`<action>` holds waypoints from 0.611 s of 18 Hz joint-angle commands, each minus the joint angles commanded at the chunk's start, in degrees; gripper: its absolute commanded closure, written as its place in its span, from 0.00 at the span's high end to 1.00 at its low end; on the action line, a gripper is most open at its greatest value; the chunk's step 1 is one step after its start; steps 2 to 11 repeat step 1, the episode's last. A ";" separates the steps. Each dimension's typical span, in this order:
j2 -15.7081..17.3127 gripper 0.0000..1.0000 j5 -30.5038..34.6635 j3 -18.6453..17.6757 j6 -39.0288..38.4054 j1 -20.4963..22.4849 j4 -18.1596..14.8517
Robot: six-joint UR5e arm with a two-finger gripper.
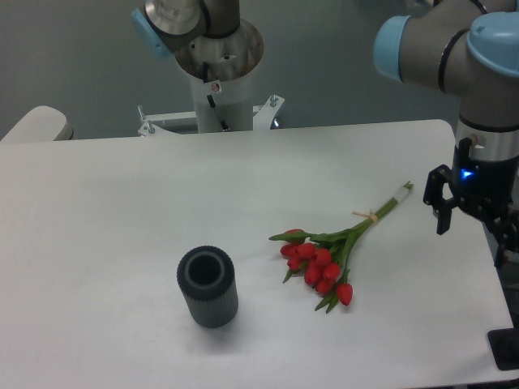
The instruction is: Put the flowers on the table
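Flowers [327, 258]: red tulips, tied green stems, lying flat on white table [122, 211], blooms toward front edge, stem ends toward right edge.

No text, label or number can be read; a small sticker [216, 87] on the robot base is too blurred.

From my remote station: the flowers [328, 258] lie flat on the bench [122, 211], right of centre, blooms toward the front and stem ends pointing back and right. A vase [208, 287] stands upright to their left, nearer the front edge, well apart from them. The gripper [477, 230] hangs at the bench's right edge, beside the stem ends without touching them. The arm's base [219, 69] stands behind the bench.
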 joint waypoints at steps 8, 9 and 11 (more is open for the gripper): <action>0.00 1.00 0.09 -0.09 0.00 -0.09 0.00; 0.00 1.00 0.09 -0.09 0.00 -0.09 0.00; 0.00 1.00 0.09 -0.09 0.00 -0.09 0.00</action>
